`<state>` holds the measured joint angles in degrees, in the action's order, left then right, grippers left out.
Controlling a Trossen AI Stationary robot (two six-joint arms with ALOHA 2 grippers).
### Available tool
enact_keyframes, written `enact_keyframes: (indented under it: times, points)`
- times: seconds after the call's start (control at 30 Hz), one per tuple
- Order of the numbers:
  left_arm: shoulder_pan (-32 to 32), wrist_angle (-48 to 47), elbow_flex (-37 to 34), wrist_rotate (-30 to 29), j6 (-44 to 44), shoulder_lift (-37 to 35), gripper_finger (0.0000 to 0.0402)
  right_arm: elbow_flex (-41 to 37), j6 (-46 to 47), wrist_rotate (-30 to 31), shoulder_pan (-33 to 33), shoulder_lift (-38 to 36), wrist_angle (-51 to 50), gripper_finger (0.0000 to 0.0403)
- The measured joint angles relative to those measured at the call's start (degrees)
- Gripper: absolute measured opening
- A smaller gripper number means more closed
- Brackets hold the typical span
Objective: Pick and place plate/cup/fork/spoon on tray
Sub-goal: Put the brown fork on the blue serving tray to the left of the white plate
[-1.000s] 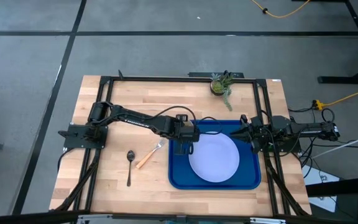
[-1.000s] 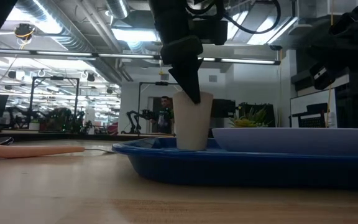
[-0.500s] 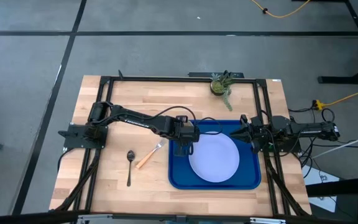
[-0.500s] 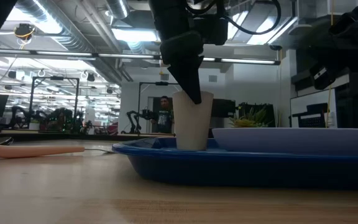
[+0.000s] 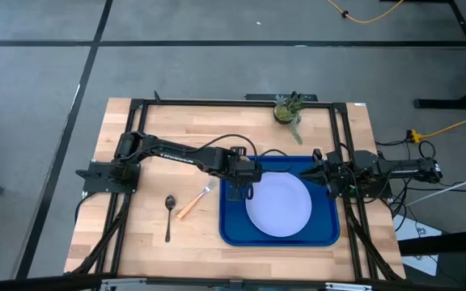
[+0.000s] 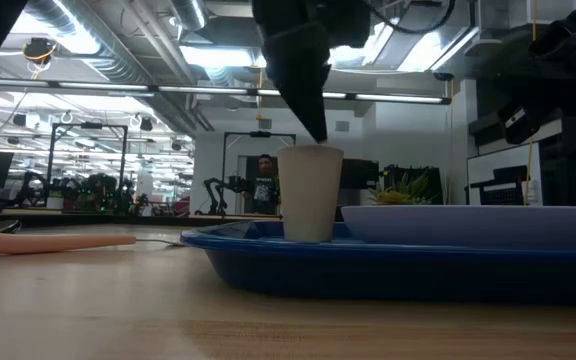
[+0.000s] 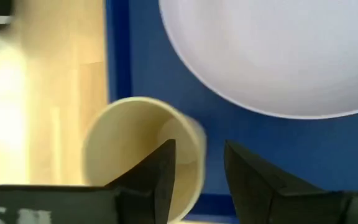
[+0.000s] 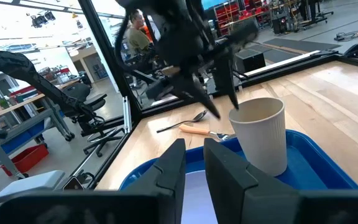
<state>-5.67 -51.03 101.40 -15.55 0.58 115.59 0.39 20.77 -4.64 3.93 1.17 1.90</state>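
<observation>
The tan cup [image 6: 310,195] stands upright on its base in the left part of the blue tray [image 5: 322,234], beside the pale plate [image 5: 278,204], which lies flat in the tray. My left gripper [image 6: 316,130] is open just above the cup's rim and touches nothing. In the left wrist view its fingers [image 7: 197,149] stand over the rim of the cup [image 7: 123,143]. My right gripper [image 5: 322,172] is slightly open and empty over the tray's right edge. The fork [image 5: 192,204] and the dark spoon [image 5: 169,217] lie on the wood left of the tray.
A small green potted plant [image 5: 285,111] stands at the table's far edge, behind the tray. Bare wood lies left of the spoon and along the table's near edge. A person shows far off in the room beyond the table [image 6: 265,180].
My left gripper has gone up from the cup's rim, and its fingertips now hang just above it. The cup stays upright in the same place on the tray.
</observation>
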Motion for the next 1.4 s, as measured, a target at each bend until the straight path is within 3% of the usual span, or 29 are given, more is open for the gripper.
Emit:
enact_keyframes:
  times: [0.2, 0.4, 0.6, 0.73, 0.9, 1.13, 1.27, 1.4]
  points:
    - [0.0, -13.6, 7.6, -1.6, -2.0, 0.0, 0.0127, 0.0, 0.0, 0.0, 0.0, 0.0, 0.0, 0.0065]
    - [0.0, -29.7, 11.6, 9.9, -7.4, 0.0, 0.0127, 0.0, 0.4, 0.0, 0.0, 0.0, 0.0, 0.0065]
    - [-0.2, -38.8, 6.5, 16.4, -19.6, 0.0, 0.0127, 0.0, 1.7, -0.8, 0.0, 0.0, 0.0, 0.0065]
    - [-2.1, -37.8, 0.2, 18.5, -24.0, -3.6, 0.0127, 0.0, 1.7, -1.2, 0.0, 0.0, 0.1, 0.0065]
    - [-7.1, -35.1, -10.8, 11.4, -37.4, -13.3, 0.0127, 0.0, 1.6, -1.2, 0.0, 0.0, 0.1, 0.0065]
    - [-14.8, -18.5, -29.1, 4.4, -60.5, -28.8, 0.0127, 0.0, 1.6, -1.1, 0.0, 0.0, 0.2, 0.0065]
    - [-15.7, -14.1, -36.4, 2.2, -72.2, -32.4, 0.0127, 0.0, 1.5, -1.0, 0.0, 0.0, 0.2, 0.0065]
    - [-15.1, -10.7, -40.5, -4.7, -76.7, -32.4, 0.0127, 0.0, 1.5, -1.0, 0.0, 0.0, 0.2, 0.0065]
